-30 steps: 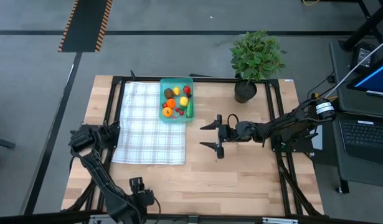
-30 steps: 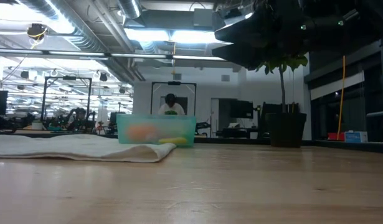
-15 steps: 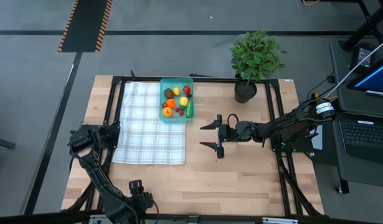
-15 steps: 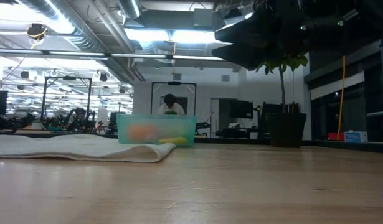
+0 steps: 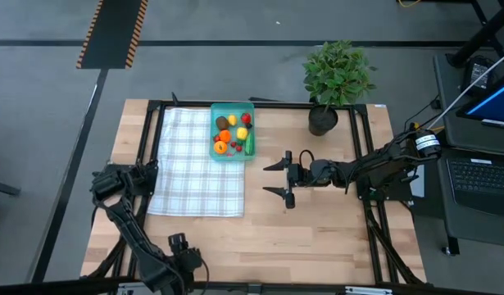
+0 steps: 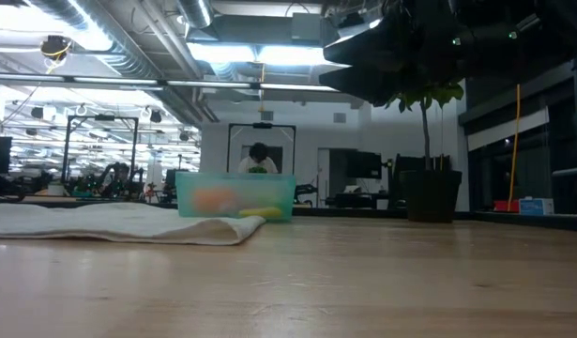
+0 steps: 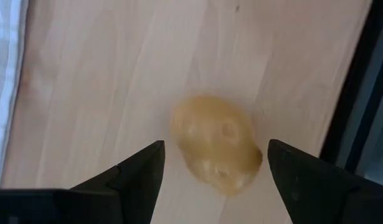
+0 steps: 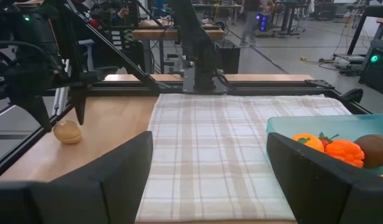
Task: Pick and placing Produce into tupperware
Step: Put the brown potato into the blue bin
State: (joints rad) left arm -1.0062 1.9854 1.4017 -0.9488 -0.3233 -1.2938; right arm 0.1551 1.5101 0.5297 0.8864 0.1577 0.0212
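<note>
One tan potato-like piece [image 7: 216, 143] sat loose on the table [image 7: 116, 74], right between the spread jaws of the left gripper [image 7: 217, 180], not touched. About ten more produce pieces sat in the single tupperware [image 5: 233, 131]. The right gripper [image 5: 276, 179] hovered wide open mid-table. Nothing had really shifted since a second ago.

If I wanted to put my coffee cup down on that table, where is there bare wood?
The widest bare stretch of the table is the near half, below the checked cloth and the open right gripper. A smaller gap lies between the tupperware and the potted plant. The near-left corner is crowded: the open left gripper straddles a potato.
</note>
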